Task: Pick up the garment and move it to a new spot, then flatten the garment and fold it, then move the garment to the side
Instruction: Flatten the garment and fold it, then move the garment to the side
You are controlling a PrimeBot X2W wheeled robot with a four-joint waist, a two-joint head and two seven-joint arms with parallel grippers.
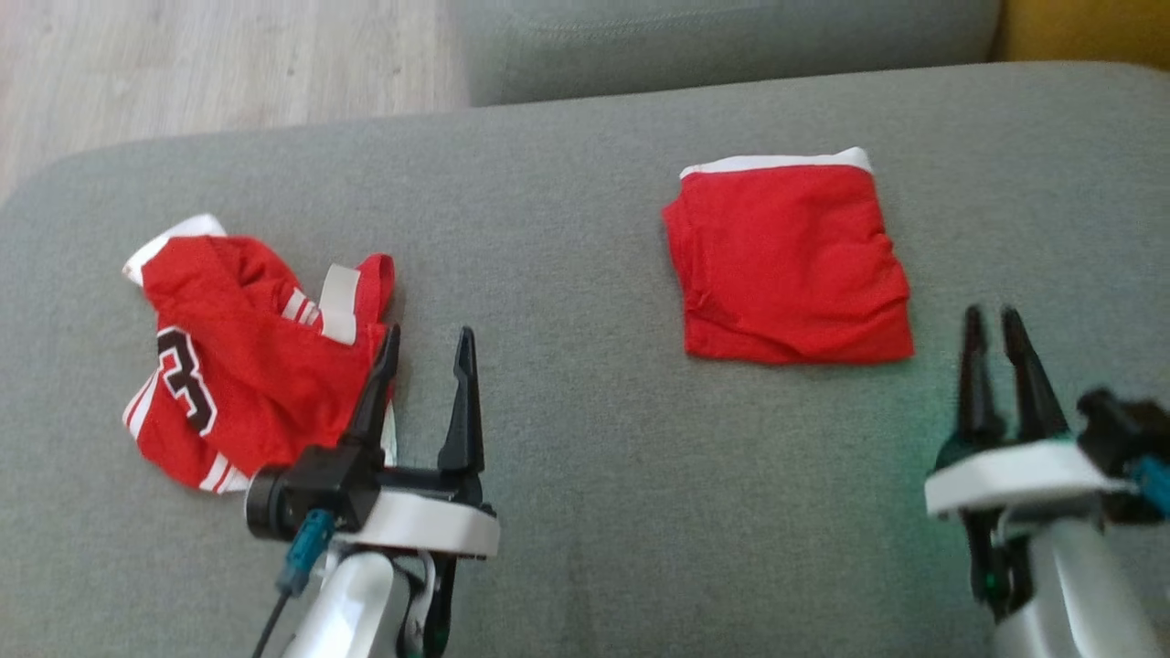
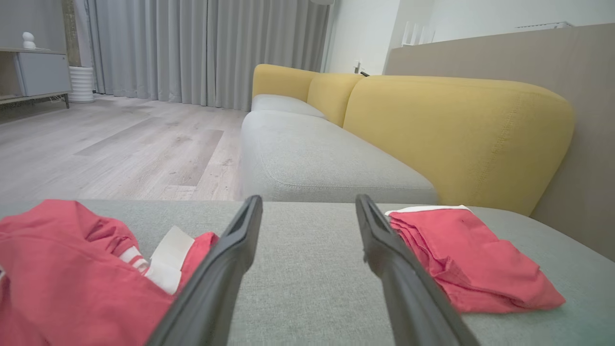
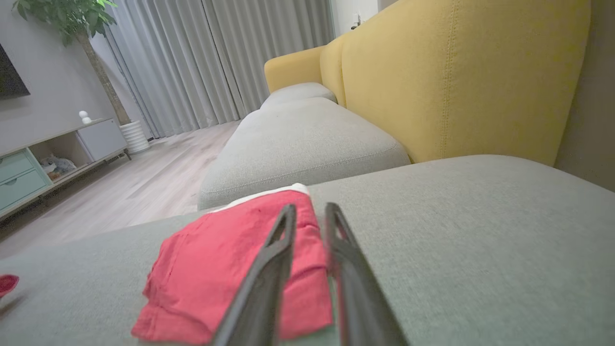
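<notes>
**Light, limp cloth: take a doubled edge, not the flat middle**

We have two red garments on the grey sofa cushion (image 1: 567, 439). The crumpled jersey (image 1: 238, 356) lies bunched at our left, a black numeral showing and a white band (image 1: 338, 302) folded over near its top. The folded garment (image 1: 791, 265) lies flat as a neat square well to the right, white edge at its far side. We judge that one not yet finished, so it is the piece to handle next.

Our left gripper (image 1: 430, 334) stands with its fingers wide apart and nothing between them, just beside the jersey's right edge; one finger overlaps the cloth in the head view, but we cannot tell if it touches. Our right gripper (image 1: 992, 315) sits near the folded garment's lower right corner, fingers only narrowly apart and holding nothing.

The jersey looks thin, soft and very light. It should droop and slide on itself when lifted, and a pinch on a single flat layer could slip. If we came to lift it, we would take the raised, doubled ridge by the white band, or a trimmed hem, where the fabric is thicker. Two well-spaced holds should spread it flat better than one.
</notes>
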